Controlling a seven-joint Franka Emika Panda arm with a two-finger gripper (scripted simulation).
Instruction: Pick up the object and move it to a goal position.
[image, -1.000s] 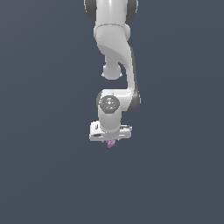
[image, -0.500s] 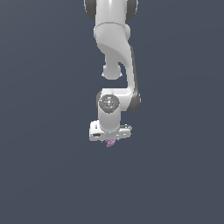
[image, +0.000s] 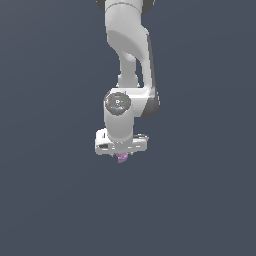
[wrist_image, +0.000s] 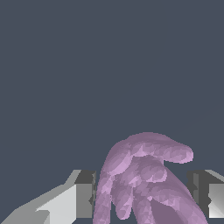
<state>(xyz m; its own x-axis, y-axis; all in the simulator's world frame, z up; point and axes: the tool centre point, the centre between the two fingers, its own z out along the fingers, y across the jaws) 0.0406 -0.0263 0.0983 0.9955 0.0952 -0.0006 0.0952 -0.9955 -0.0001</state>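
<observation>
The object (image: 122, 158) is a tiny pink-purple lump that pokes out just below the white hand in the exterior view. My gripper (image: 122, 153) points straight down over the flat grey ground. In the wrist view the object (wrist_image: 146, 168) is a lobed, ridged mass that fills the gap between the fingers (wrist_image: 85, 197), and my gripper (wrist_image: 142, 202) is shut on it. Both pads press against its sides. Its lower part is cut off by the frame edge.
The white arm (image: 130, 55) comes down from the top of the exterior view. A plain dark grey surface (image: 200, 200) lies all around, with no other objects in sight.
The hand has risen a little and shifted slightly toward the exterior view's left, and the object has gone with it between the fingers.
</observation>
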